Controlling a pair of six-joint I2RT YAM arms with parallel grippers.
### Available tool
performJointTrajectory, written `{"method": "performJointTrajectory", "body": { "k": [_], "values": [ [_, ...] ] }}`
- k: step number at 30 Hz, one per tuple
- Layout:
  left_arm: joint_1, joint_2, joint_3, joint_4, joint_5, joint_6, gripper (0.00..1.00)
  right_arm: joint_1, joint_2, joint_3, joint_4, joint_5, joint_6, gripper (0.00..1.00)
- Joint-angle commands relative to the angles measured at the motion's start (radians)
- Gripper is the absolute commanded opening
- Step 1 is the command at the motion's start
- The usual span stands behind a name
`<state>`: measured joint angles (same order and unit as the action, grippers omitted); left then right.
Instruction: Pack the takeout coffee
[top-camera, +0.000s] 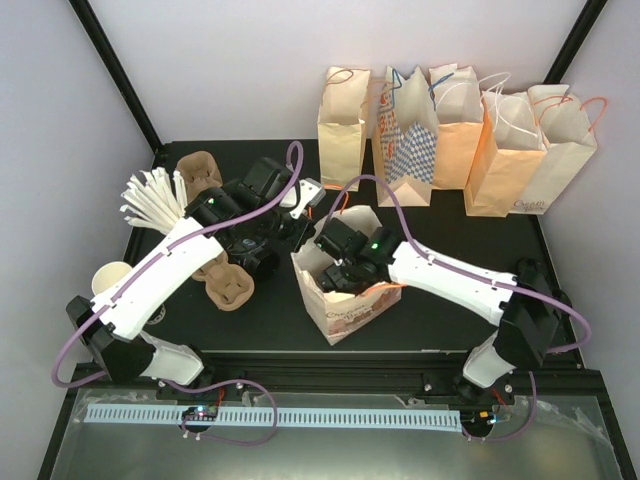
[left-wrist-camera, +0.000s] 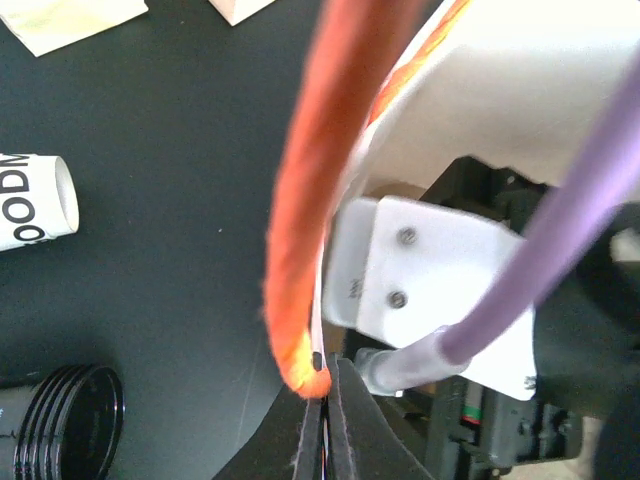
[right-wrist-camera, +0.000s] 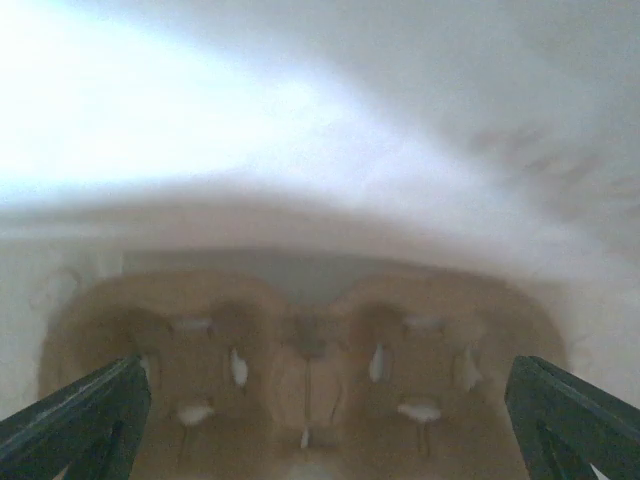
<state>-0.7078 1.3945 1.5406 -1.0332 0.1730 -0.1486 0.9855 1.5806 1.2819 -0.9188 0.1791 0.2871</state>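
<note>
An open cream paper bag (top-camera: 350, 310) stands mid-table. My left gripper (top-camera: 292, 235) is at its left rim. In the left wrist view the gripper (left-wrist-camera: 328, 378) is shut on the bag's orange handle (left-wrist-camera: 300, 220). My right gripper (top-camera: 336, 272) is down inside the bag, open and empty (right-wrist-camera: 325, 410). It hangs over a brown pulp carrier (right-wrist-camera: 310, 370) lying in the bag. The takeout coffee cup (left-wrist-camera: 30, 200), white with dark lettering, lies on its side on the table left of the left gripper. Its lid end is out of frame. My arm hides it in the top view.
A black ribbed lid-like object (left-wrist-camera: 65, 420) lies near the cup. Brown carriers (top-camera: 228, 285) (top-camera: 200, 170), white stirrers (top-camera: 150, 200) and a plain cream cup (top-camera: 110, 280) are at the left. Several paper bags (top-camera: 450, 140) line the back.
</note>
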Motion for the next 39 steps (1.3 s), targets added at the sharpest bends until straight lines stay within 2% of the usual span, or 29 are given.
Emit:
{"method": "performJointTrajectory", "body": {
  "k": [1, 14, 19, 23, 26, 30, 33, 36, 39],
  "values": [
    [0.005, 0.010, 0.044, -0.012, 0.015, 0.021, 0.02, -0.019, -0.068, 0.079, -0.088, 0.074, 0.023, 1.00],
    [0.005, 0.052, 0.104, -0.010, 0.042, 0.011, 0.02, -0.083, -0.184, 0.321, -0.194, 0.135, 0.005, 0.99],
    [0.004, 0.076, 0.128, -0.010, 0.044, 0.005, 0.02, -0.088, -0.183, 0.454, -0.219, 0.181, 0.035, 0.96],
    [0.005, 0.098, 0.153, -0.017, 0.021, -0.003, 0.02, -0.133, -0.160, 0.565, -0.295, 0.222, 0.060, 0.90],
    [0.005, 0.112, 0.173, -0.030, -0.008, -0.018, 0.01, -0.224, -0.143, 0.597, -0.346, 0.162, 0.059, 0.82],
    [0.006, 0.125, 0.188, -0.037, -0.008, -0.020, 0.02, -0.330, -0.084, 0.618, -0.428, 0.038, 0.028, 0.79],
    [0.006, 0.131, 0.194, -0.042, -0.008, -0.013, 0.02, -0.346, -0.031, 0.632, -0.493, 0.035, 0.017, 0.77],
    [0.006, 0.136, 0.203, -0.048, -0.009, -0.007, 0.02, -0.351, -0.019, 0.607, -0.478, 0.028, 0.007, 0.76],
    [0.006, 0.138, 0.206, -0.050, -0.010, -0.002, 0.02, -0.372, 0.005, 0.611, -0.455, -0.005, -0.005, 0.70]
  ]
}}
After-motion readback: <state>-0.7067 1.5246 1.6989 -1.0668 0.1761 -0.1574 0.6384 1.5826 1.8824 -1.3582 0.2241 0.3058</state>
